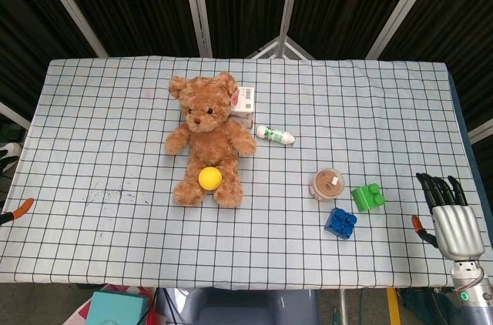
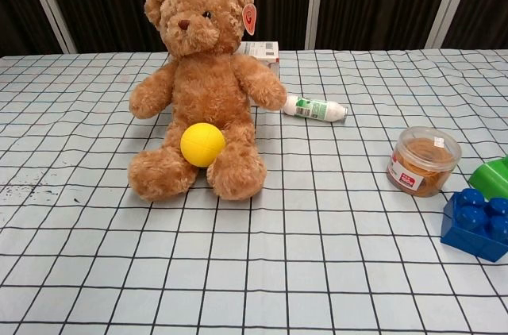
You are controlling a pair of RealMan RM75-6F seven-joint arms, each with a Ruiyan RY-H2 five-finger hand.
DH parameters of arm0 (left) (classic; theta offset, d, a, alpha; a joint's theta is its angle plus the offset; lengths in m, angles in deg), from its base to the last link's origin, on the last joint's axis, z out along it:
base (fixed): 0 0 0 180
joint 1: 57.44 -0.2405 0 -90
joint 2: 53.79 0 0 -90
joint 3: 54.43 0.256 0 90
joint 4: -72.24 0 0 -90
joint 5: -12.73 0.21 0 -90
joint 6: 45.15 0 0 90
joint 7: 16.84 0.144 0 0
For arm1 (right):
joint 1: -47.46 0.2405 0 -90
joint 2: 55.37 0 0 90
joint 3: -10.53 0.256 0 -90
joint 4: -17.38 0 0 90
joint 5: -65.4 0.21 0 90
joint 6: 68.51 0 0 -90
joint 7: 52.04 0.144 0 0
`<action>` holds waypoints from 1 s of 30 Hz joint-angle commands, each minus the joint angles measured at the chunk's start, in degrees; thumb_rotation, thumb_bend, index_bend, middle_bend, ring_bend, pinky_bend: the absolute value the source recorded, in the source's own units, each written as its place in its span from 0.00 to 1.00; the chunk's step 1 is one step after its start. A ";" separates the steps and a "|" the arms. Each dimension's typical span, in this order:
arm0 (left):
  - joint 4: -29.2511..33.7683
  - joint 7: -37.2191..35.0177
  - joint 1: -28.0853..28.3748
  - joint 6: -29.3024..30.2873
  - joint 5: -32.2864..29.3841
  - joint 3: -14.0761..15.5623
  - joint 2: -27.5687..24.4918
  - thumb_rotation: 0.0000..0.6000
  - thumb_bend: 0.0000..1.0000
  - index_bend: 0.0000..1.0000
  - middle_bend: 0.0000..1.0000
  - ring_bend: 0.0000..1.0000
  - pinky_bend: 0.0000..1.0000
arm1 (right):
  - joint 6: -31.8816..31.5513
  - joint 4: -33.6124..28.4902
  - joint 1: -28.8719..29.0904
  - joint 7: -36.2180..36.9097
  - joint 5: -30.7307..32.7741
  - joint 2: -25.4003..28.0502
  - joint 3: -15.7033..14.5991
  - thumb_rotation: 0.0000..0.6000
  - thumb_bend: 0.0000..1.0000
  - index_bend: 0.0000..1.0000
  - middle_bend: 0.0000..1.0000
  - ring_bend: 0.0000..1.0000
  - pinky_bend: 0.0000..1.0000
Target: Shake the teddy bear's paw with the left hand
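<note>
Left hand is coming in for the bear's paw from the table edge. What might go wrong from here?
1. The yellow ball rests loosely between the teddy bear's legs; a nudge could roll it away.
2. The bear sits upright and unsupported; pushing its paw may tip it back onto the small box behind.
3. The left hand barely shows at the table edge, so its pose is hard to judge.
</note>
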 commanded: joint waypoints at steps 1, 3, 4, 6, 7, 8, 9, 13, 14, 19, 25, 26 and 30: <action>-0.32 -0.23 0.32 -0.72 0.06 0.15 0.07 1.00 0.27 0.19 0.09 0.00 0.06 | 0.16 0.11 -0.02 0.16 0.14 0.01 -0.03 1.00 0.37 0.01 0.14 0.13 0.06; -0.42 -0.11 0.47 -0.99 0.09 0.21 0.16 1.00 0.27 0.16 0.06 0.00 0.06 | 0.31 0.29 -0.04 0.22 0.10 0.00 -0.17 1.00 0.37 0.01 0.14 0.13 0.06; -0.39 -0.15 0.48 -0.98 0.22 0.26 0.18 1.00 0.27 0.15 0.05 0.00 0.06 | 0.31 0.31 -0.05 0.29 0.05 0.04 -0.21 1.00 0.37 0.01 0.14 0.13 0.06; -0.37 -0.25 0.44 -0.87 0.73 0.52 0.12 1.00 0.27 0.12 0.03 0.00 0.06 | 0.00 0.21 -0.16 0.53 -0.08 0.15 -0.20 1.00 0.37 0.01 0.14 0.13 0.06; -0.39 -0.30 0.43 -0.82 0.91 0.60 0.10 1.00 0.27 0.12 0.02 0.00 0.06 | -0.15 0.18 -0.21 0.59 -0.16 0.16 -0.19 1.00 0.37 0.01 0.14 0.13 0.06; -0.44 -0.32 0.42 -0.78 0.99 0.63 0.11 1.00 0.27 0.11 0.02 0.00 0.06 | -0.34 0.13 -0.28 0.68 -0.25 0.19 -0.20 1.00 0.37 0.01 0.14 0.13 0.06; -0.49 -0.27 0.43 -0.83 0.97 0.66 0.13 1.00 0.27 0.11 0.01 0.00 0.06 | -0.43 0.08 -0.34 0.76 -0.30 0.24 -0.21 1.00 0.37 0.01 0.14 0.13 0.06; -0.28 0.76 0.81 -1.81 0.30 0.66 0.30 1.00 0.27 0.10 0.01 0.00 0.06 | -0.29 0.13 -0.36 0.90 -0.12 0.35 -0.19 1.00 0.37 0.01 0.14 0.13 0.06; -0.21 1.06 0.96 -1.97 0.26 0.62 0.40 1.00 0.27 0.10 0.01 0.00 0.06 | -0.21 0.09 -0.36 0.96 -0.05 0.37 -0.19 1.00 0.37 0.01 0.14 0.13 0.06; -0.62 1.87 3.95 -5.59 1.31 0.52 2.13 1.00 0.26 0.10 0.00 0.00 0.06 | 0.31 0.24 -0.33 1.13 0.28 0.26 -0.28 1.00 0.37 0.01 0.14 0.13 0.06; -5.18 -1.47 12.63 -19.04 -1.54 -1.96 5.29 1.00 0.21 0.09 0.00 0.00 0.06 | 1.60 0.83 0.19 1.18 0.89 -0.25 -0.18 1.00 0.37 0.01 0.14 0.13 0.06; -5.94 -1.69 13.83 -20.53 -2.16 -2.55 6.03 1.00 0.20 0.09 0.00 0.00 0.06 | 1.87 0.94 0.29 1.25 1.06 -0.25 -0.12 1.00 0.37 0.01 0.14 0.13 0.06; -8.63 -6.42 18.34 -25.94 -4.61 -5.29 9.71 1.00 0.18 0.09 0.02 0.00 0.06 | 3.10 1.76 0.57 1.61 2.02 -0.54 -0.01 1.00 0.37 0.01 0.14 0.13 0.06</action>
